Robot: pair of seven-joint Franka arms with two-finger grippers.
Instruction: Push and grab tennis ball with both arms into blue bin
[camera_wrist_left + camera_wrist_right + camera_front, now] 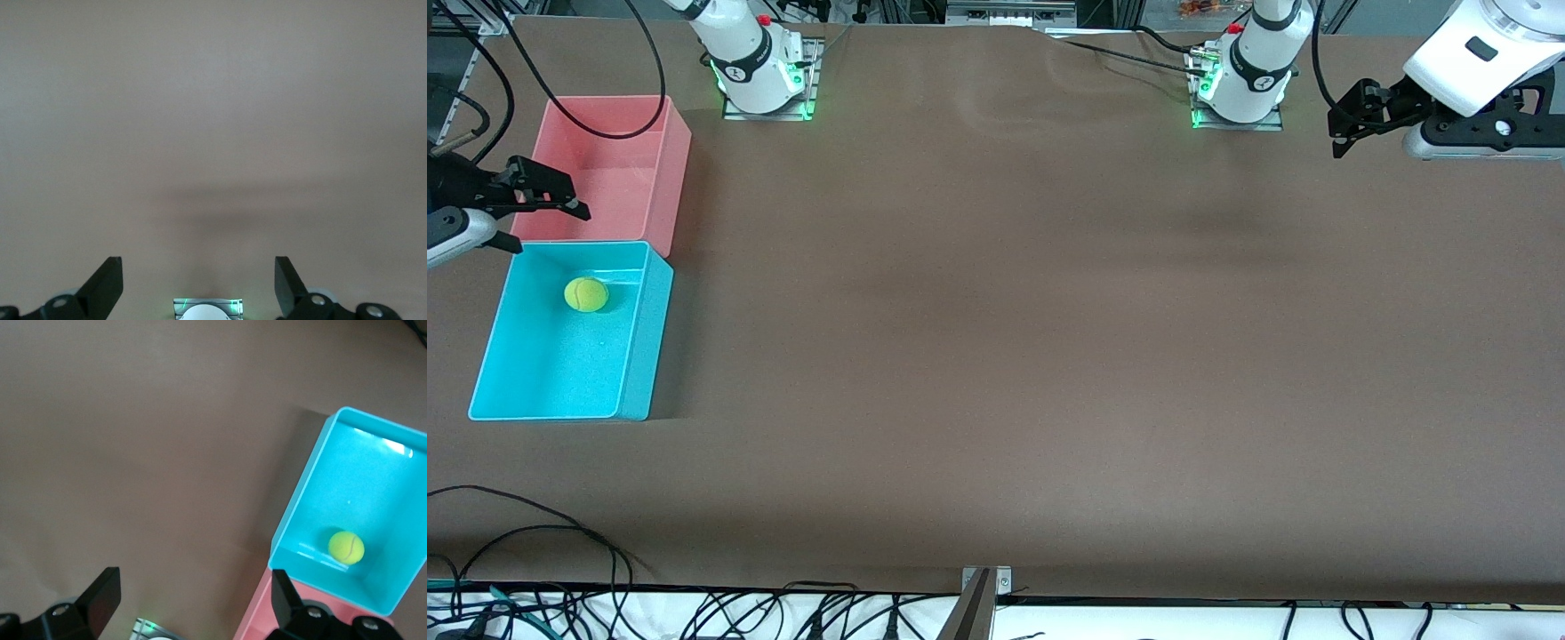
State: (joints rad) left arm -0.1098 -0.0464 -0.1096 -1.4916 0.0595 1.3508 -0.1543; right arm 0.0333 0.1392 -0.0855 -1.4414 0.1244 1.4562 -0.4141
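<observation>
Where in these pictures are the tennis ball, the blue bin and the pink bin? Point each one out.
tennis ball (586,294): front view, middle of the ball, lying inside the blue bin.
blue bin (648,333): front view, outer side wall.
pink bin (673,169): front view, side wall toward the table's middle.

Front view high across the table (996,356), facing both arm bases, taking in the whole top; left wrist view straight down, high over bare table (213,100); right wrist view downward, high over the blue bin (293,513), shared with front view (645,320), plus pink bin (676,169) edge.
</observation>
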